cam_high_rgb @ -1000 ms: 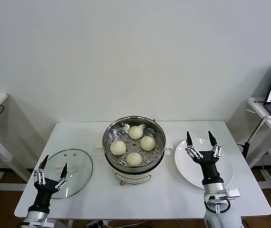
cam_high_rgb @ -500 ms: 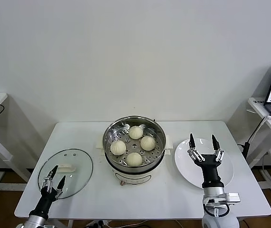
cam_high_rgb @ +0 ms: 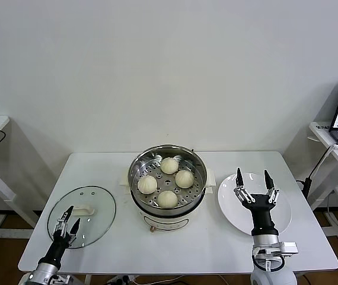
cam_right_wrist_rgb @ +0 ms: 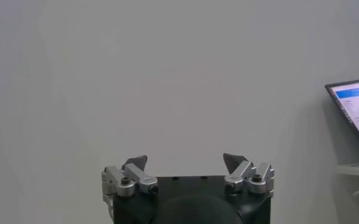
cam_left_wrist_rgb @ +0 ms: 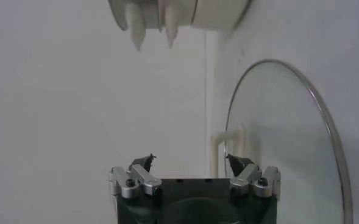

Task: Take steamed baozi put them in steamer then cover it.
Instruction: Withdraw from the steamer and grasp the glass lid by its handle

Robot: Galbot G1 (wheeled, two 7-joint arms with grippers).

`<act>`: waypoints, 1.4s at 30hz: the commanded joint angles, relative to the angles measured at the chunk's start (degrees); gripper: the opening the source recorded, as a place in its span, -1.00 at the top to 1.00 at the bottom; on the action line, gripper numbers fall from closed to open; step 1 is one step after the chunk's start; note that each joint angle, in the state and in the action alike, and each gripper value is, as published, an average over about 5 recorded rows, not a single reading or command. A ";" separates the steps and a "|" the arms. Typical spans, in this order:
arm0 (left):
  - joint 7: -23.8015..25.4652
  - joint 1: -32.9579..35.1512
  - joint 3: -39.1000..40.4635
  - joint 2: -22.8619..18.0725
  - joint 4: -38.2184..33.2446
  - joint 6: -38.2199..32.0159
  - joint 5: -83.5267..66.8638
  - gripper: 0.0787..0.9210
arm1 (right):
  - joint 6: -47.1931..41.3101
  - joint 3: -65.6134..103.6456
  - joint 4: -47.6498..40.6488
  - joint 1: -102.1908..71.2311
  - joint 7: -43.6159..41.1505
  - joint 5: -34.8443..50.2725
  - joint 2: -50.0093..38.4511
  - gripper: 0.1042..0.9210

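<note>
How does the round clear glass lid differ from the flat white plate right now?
The round clear glass lid is see-through, with a metal rim and a white handle; the flat white plate is opaque and plain. The lid lies left of the steel steamer pot, the plate right. Both are round, lie on the white table and hold nothing.

right gripper (cam_right_wrist_rgb: 186,163) with jaws spread wide before a blank pale wall (cam_right_wrist_rgb: 167,73), laptop screen (cam_right_wrist_rgb: 353,109) at one edge
</note>
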 commanded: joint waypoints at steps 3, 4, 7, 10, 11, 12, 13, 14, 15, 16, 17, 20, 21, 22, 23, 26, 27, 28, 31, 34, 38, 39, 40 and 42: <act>-0.43 -6.19 0.37 0.19 4.02 1.04 2.16 -0.77 | 0.18 0.09 -0.39 -0.18 -0.05 -0.44 0.27 -0.76; -0.35 -6.64 0.50 0.18 4.22 1.18 2.20 -0.77 | 0.20 0.09 -0.51 -0.17 -0.06 -0.53 0.27 -0.76; -0.16 -7.95 0.89 0.19 5.07 1.51 2.37 -0.77 | 0.25 0.07 -0.76 -0.15 -0.10 -0.77 0.28 -0.76; 0.04 -9.20 1.30 0.17 6.12 1.68 2.61 -0.77 | 0.30 0.05 -0.94 -0.17 -0.17 -0.98 0.33 -0.76; 0.09 -9.58 1.40 0.14 6.46 1.71 2.72 -0.77 | 0.32 0.05 -1.01 -0.17 -0.19 -1.04 0.34 -0.76; 0.12 -9.96 1.46 0.09 6.83 1.72 2.86 -0.77 | 0.35 0.05 -1.09 -0.17 -0.19 -1.11 0.35 -0.76; 0.12 -10.38 1.53 0.04 7.21 1.74 2.99 -0.77 | 0.38 0.06 -1.20 -0.16 -0.20 -1.17 0.37 -0.76; 0.12 -10.75 1.56 0.00 7.56 1.76 3.10 -0.77 | 0.40 0.05 -1.30 -0.16 -0.22 -1.24 0.38 -0.76; 0.12 -11.10 1.61 -0.03 7.90 1.77 3.20 -0.77 | 0.42 0.05 -1.42 -0.16 -0.24 -1.30 0.38 -0.76; 0.11 -11.44 1.66 -0.06 8.23 1.81 3.26 -0.77 | 0.44 0.04 -1.55 -0.14 -0.25 -1.36 0.39 -0.76; 0.11 -11.70 1.73 -0.07 8.46 1.89 3.26 -0.77 | 0.46 0.04 -1.66 -0.12 -0.27 -1.40 0.40 -0.76; 0.00 -12.32 1.81 -0.14 9.19 2.21 3.29 -0.77 | 0.51 0.03 -1.92 -0.06 -0.33 -1.46 0.39 -0.76; -0.03 -12.43 1.84 -0.15 9.45 2.37 3.35 -0.76 | 0.53 0.01 -1.98 -0.04 -0.35 -1.48 0.38 -0.76; -0.08 -12.52 1.86 -0.16 9.71 2.51 3.45 -0.75 | 0.55 0.00 -2.05 -0.03 -0.38 -1.48 0.38 -0.76; -0.11 -12.54 1.87 -0.18 9.98 2.63 3.60 -0.73 | 0.57 -0.02 -2.12 0.00 -0.40 -1.49 0.38 -0.76; -0.18 -12.47 1.94 -0.20 10.73 2.72 3.94 -0.57 | 0.63 -0.08 -2.40 0.14 -0.44 -1.50 0.41 -0.76; -0.20 -12.44 1.95 -0.23 10.91 2.73 3.98 -0.49 | 0.64 -0.11 -2.49 0.19 -0.45 -1.50 0.42 -0.76; -0.22 -12.40 1.97 -0.27 11.00 2.74 3.98 -0.43 | 0.65 -0.16 -2.57 0.24 -0.45 -1.50 0.43 -0.76; -0.30 -12.29 2.05 -0.45 10.97 2.63 4.05 -0.22 | 0.71 -0.35 -2.80 0.37 -0.47 -1.55 0.47 -0.76; -0.46 -12.26 2.08 -0.67 10.90 2.52 4.26 -0.02 | 0.82 -0.49 -3.08 0.53 -0.47 -1.60 0.52 -0.76; -0.81 -12.00 2.03 -0.82 9.97 2.30 4.35 0.25 | 1.08 -0.51 -3.18 0.62 -0.45 -1.56 0.53 -0.76; -0.87 -11.80 1.98 -0.86 9.30 2.30 4.28 0.33 | 1.13 -0.51 -3.17 0.64 -0.45 -1.55 0.52 -0.76; -0.93 -11.47 1.92 -0.90 8.39 2.40 4.13 0.40 | 1.15 -0.51 -3.15 0.67 -0.44 -1.52 0.50 -0.76; -0.95 -10.67 1.72 -0.98 6.23 2.89 3.87 0.54 | 1.18 -0.49 -3.09 0.77 -0.41 -1.44 0.49 -0.76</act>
